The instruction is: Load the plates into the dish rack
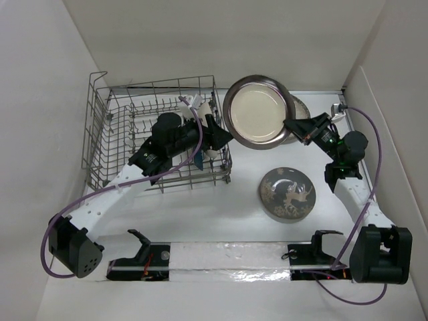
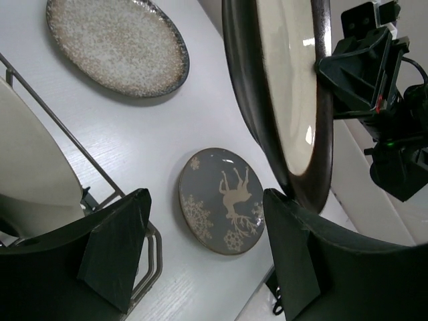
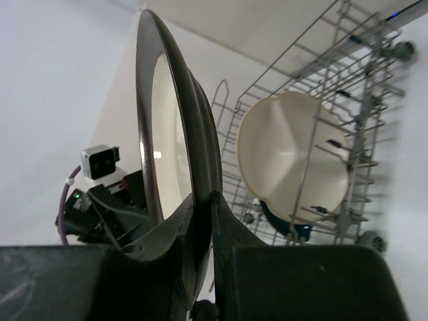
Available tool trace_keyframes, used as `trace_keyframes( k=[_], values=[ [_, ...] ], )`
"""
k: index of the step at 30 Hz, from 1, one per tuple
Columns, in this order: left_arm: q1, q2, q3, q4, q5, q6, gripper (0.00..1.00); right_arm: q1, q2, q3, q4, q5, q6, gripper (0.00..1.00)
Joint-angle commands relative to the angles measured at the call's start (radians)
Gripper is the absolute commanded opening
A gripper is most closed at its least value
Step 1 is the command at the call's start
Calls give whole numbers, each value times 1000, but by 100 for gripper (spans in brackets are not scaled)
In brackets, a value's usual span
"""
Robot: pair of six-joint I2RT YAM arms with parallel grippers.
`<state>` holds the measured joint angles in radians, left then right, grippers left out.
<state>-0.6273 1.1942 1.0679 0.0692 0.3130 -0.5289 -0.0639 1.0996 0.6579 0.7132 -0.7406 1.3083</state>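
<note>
A white desk point(image 1: 227, 217) sits inside plain white walls: a back panel point(image 1: 221, 33) and side panels point(image 1: 37, 134). A shiny, crinkled strip point(image 1: 231, 257) runs along the desk's near edge.

White tabletop point(image 1: 227, 214); plain white panels point(image 1: 221, 40) enclosing three sides; even, diffuse light; soft shadows.

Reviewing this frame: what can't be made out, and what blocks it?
Top view: speckled plate mostly hidden behind the raised silver-rimmed plate.
Top view: dark blue dish in the dish rack largely covered by the left arm.
Left wrist view: three-section plate cut off by the left edge.
Right wrist view: deer plate out of frame.
</note>
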Motion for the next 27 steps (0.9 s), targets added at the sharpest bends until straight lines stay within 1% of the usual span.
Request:
trace_keyframes(
  k=[1,4,9,11,12,16,19,22,27],
  values=[
    [-9,1,58,98,-23,-5,65,48,-4,16,315,-16,132,0],
    [-9,1,47,132,-22,-8,65,94,3,5,310,-5,121,0],
    [-9,-33,20,165,-5,-2,63,108,3,-7,261,24,78,0],
    [-9,-53,20,135,-18,12,61,98,9,-9,273,24,91,0],
    [-9,-61,21,88,-32,30,61,98,16,-9,287,30,100,0],
    [-9,-113,11,-8,-110,72,62,87,31,6,287,43,112,0],
    [12,-162,-17,-28,-86,72,63,78,46,6,296,49,117,0],
    [37,-208,-49,-5,-40,58,64,78,54,2,301,53,112,0],
    [37,-211,-52,32,-9,56,67,88,77,-23,324,49,109,0]
  ],
)
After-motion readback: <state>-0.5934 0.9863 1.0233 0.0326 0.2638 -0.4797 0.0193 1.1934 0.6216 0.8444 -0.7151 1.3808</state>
